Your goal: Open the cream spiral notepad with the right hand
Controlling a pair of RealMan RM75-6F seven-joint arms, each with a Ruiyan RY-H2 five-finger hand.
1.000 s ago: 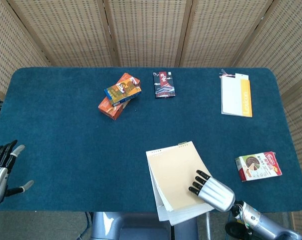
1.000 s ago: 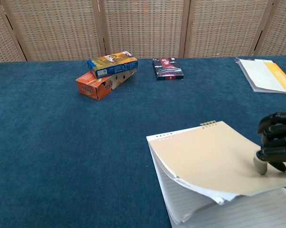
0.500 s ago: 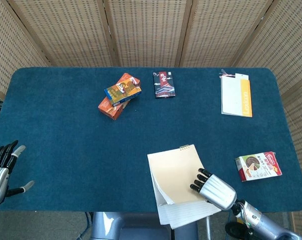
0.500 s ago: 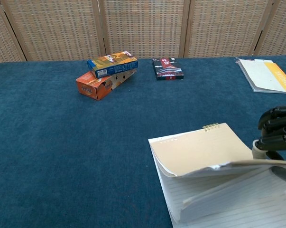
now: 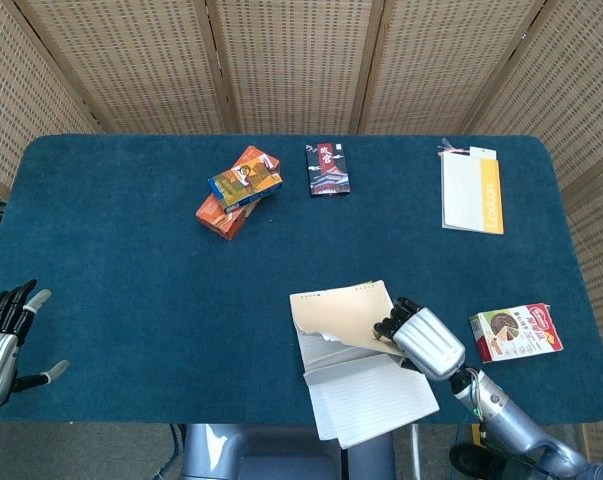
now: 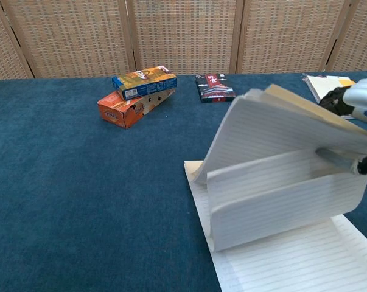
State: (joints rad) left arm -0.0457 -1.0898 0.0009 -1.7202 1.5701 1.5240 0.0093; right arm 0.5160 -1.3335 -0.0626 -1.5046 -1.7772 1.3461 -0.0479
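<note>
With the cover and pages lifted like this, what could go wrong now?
1. The right hand lifts the cover with several sheets of the cream spiral notepad; the sheets fan apart in the chest view, so some may slip and fall back.
2. One lifted sheet looks bent where a finger presses it; it may crease or tear.
3. The notepad overhangs the table edge and might slide off.

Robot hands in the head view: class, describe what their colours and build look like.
Both hands have a silver metallic, ribbed back and black fingers. The left hand shows one pale grey fingertip and a black thumb with a grey tip. The right hand joins a slim silver-grey forearm through a dark wrist joint with a small yellowish detail. No sleeves or readable markings show.
</note>
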